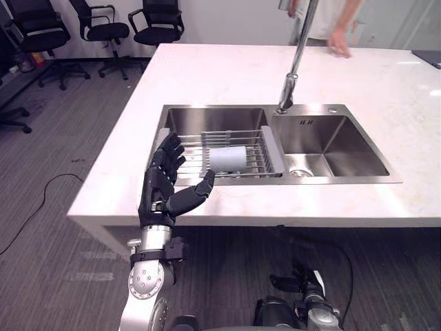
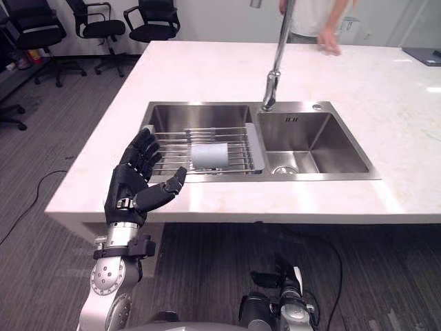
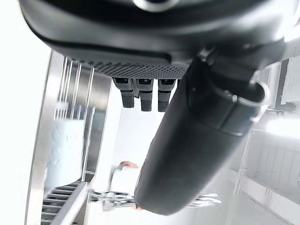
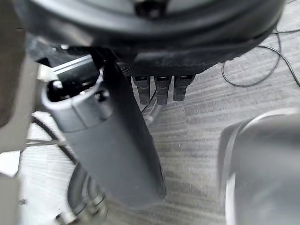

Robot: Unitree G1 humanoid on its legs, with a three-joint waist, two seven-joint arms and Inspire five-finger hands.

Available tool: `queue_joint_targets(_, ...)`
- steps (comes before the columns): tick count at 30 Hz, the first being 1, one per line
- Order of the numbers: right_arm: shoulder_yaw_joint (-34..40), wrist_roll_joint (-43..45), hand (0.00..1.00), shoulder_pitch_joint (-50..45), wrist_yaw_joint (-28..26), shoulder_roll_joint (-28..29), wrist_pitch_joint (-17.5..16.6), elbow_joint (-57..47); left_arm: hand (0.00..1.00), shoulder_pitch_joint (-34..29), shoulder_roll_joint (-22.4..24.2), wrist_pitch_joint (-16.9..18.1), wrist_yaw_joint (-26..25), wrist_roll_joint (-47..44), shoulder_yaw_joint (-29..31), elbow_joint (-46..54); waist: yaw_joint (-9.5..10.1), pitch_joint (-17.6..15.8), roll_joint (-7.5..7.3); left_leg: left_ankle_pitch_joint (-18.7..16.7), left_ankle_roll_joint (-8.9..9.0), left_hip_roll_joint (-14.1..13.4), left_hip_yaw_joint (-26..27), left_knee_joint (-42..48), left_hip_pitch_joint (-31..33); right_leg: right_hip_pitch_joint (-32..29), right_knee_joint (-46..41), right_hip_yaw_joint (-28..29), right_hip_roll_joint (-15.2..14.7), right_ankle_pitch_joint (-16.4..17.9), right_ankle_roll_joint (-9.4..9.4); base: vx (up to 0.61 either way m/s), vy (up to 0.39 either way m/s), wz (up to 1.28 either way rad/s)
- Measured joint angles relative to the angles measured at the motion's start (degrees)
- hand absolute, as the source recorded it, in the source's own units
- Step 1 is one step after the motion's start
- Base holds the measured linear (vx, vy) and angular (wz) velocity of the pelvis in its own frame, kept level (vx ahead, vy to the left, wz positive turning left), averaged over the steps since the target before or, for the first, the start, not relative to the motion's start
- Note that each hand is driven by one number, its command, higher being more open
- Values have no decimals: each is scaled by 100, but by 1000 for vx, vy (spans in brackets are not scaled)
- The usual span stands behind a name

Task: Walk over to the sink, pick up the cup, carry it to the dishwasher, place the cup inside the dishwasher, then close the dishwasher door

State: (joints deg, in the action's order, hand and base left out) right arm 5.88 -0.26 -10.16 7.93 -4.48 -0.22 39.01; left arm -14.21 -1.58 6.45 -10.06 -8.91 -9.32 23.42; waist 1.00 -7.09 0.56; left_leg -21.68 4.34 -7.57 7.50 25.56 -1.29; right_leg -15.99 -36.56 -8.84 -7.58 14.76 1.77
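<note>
White counter (image 1: 207, 76) fills the middle of the frame, and you stand at its near edge, so the walk over looks nearly done. A double steel sink (image 1: 344, 148) is set at centre, with a tall tap (image 1: 296, 62) rising between the basins. A wire rack (image 1: 265, 148) sits across the left basin. Your left hand (image 1: 162, 186), lower left of centre, is raised in front of the rack with fingers spread straight and thumb out, holding nothing. Your right hand (image 4: 117, 140) hangs low over the floor, fingers loose and empty. The cup (image 1: 227, 158), pale, lies on its side on the rack, just right of the left thumb tip and apart from it. A person's hand (image 1: 339, 47) rests on the counter's far edge, upper right. Judgement: the pickup is not yet made; the carry, placing the cup in the dishwasher and closing its door all remain.
</note>
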Motion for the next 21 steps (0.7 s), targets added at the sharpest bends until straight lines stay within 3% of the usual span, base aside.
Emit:
queue_joint_targets(2, 16, 8, 90, 4, 0, -92, -1, -5, 90, 89, 173, 1, 7, 25, -12, 4, -37, 15, 90, 197, 100, -146, -68, -248, -149, 140, 103, -206, 110, 99, -169, 282, -240, 20)
queue_joint_targets(4, 15, 15, 90, -50, 1, -157, -2, -11, 90, 181, 239, 1, 4, 103, -5, 4, -37, -43, 149, 313, 181, -364, -34, 345, -62, 545, 365, -365, 246, 127, -216, 200, -178, 28)
queue_joint_targets(6, -14, 18, 90, -177, -2, -180, -5, -125, 90, 208, 246, 2, -12, 115, 70, 18, 12, -62, 153, 645, 76, -585, 73, 1526, 296, 988, 622, -379, 327, 151, -254, 143, -102, 1)
queue_joint_targets(8, -47, 64, 90, -209, -13, -161, -35, -251, 90, 219, 247, 8, -69, 211, 221, 117, 83, -60, 164, 511, -36, -661, 122, 2172, 706, 1229, 827, -293, 330, 223, -351, 82, 28, -18)
queue_joint_targets(11, -48, 68, 90, -170, -42, -195, -39, -244, 90, 288, 246, 53, -98, 237, 330, 142, 138, -23, 231, 424, -202, -420, 64, 1100, 919, 1203, 844, -212, 303, 248, -254, 47, 120, -15)
queue_joint_targets(12, -66, 67, 90, -102, -77, -180, -36, -138, 90, 329, 220, 52, -116, 354, 441, 88, 189, 14, 264, 603, 52, -277, 9, 420, 787, 1105, 660, -60, 269, 318, -94, 84, 125, -21)
queue_joint_targets(15, -61, 65, 90, -142, -132, -186, -24, -45, 90, 470, -12, -11, -131, 681, 548, -278, 148, 29, 230, 760, -73, -9, 33, 9, 638, 1183, 944, 106, 158, 176, 125, 125, 112, 5)
queue_joint_targets(21, -62, 66, 90, -153, -180, -195, -16, 60, 90, 621, -453, -141, -52, 1245, 228, -417, 107, 55, 212, 1095, -114, 170, 89, -798, 209, 1455, 1526, 253, 134, -45, 177, 81, 30, -3)
